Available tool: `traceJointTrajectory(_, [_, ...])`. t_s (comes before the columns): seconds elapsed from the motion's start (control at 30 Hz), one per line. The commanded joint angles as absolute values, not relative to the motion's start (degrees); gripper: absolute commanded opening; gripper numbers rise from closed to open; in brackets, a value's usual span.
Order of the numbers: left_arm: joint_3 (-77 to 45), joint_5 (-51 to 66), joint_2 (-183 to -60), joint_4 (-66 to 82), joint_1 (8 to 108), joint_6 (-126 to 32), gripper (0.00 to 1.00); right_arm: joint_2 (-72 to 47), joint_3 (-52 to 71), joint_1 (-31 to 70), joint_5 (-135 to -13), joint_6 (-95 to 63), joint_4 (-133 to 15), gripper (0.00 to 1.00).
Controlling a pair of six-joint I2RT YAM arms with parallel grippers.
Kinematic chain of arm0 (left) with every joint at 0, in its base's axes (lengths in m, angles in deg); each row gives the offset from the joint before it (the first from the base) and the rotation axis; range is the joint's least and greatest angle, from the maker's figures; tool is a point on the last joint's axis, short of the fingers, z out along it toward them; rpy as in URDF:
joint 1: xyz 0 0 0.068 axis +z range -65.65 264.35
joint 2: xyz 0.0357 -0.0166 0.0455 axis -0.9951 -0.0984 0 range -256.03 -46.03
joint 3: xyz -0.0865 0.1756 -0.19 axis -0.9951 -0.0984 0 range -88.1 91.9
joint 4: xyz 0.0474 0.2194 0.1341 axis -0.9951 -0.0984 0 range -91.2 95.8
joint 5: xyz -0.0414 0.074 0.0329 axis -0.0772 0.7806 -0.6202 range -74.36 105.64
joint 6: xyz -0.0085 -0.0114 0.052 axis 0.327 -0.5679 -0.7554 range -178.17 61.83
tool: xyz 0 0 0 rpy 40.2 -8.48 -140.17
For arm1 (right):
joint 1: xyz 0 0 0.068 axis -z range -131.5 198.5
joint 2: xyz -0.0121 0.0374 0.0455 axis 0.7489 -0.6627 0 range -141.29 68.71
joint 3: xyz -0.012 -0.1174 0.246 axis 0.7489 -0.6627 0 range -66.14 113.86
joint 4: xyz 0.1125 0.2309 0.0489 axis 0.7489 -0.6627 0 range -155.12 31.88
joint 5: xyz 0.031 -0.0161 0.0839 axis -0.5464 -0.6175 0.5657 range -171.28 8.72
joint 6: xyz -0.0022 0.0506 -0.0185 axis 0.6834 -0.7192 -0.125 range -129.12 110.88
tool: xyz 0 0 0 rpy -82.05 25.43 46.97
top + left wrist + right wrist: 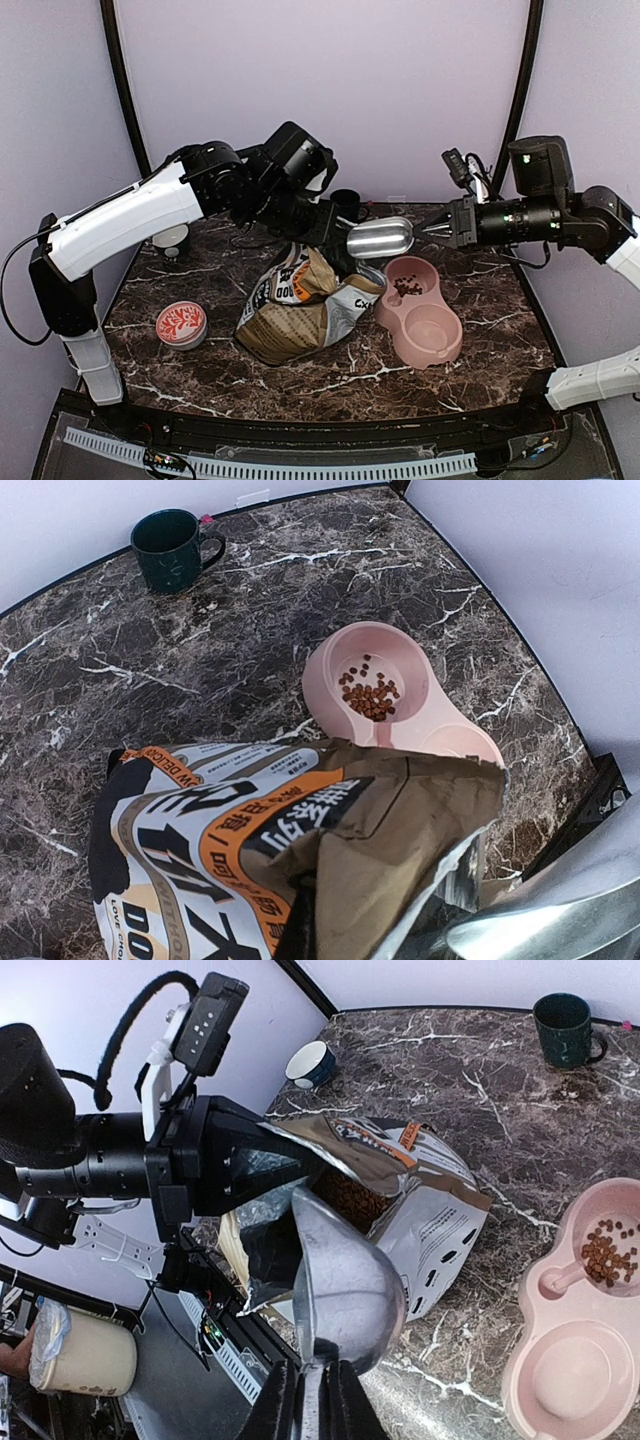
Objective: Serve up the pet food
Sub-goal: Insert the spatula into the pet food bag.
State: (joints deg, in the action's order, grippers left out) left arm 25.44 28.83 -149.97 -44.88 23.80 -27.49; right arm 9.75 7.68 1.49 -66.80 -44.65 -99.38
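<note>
Pellets of reddish-brown pet food (348, 1200), loose and light, need scooping; right claw (308, 1400) grips silver metal scoop (335, 1280) ahead, left claw (285, 1165) pinches printed bag (430, 1225).

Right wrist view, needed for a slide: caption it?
Right gripper holds a metal scoop near the mouth of the bag the left gripper pinches open; pet food lies in one bowl compartment.

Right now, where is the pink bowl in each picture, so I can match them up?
Top view: bowl right of centre, just right of the bag.
Left wrist view: bowl at centre right, above the bag.
Right wrist view: bowl in the lower right corner, cut by the edge.
Shared landmark: the kibble in one compartment, seen in all three.
</note>
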Motion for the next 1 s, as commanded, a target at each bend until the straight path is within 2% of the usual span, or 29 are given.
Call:
traceJointTrajectory(0.0, [27.58,28.91,-149.31,-43.03,23.27,-27.52,0.0,8.55,11.23,0.91,-68.48,-42.4,-100.28,0.0])
traceJointTrajectory(0.4, [27.82,28.65,-149.21,-42.88,23.18,-27.41,0.0,3.28,14.23,-4.15,-70.9,-43.6,-102.82,0.0])
traceJointTrajectory(0.57, [27.63,28.73,-149.05,-43.31,23.1,-27.4,0.0,0.53,15.38,-7.66,-79.13,-45.52,-105.4,0.0])
traceJointTrajectory(0.97, [27.6,29.69,-148.86,-43.86,23.09,-27.89,0.0,-2.6,18.67,-7.93,-95.17,-47.88,-118.87,0.0])
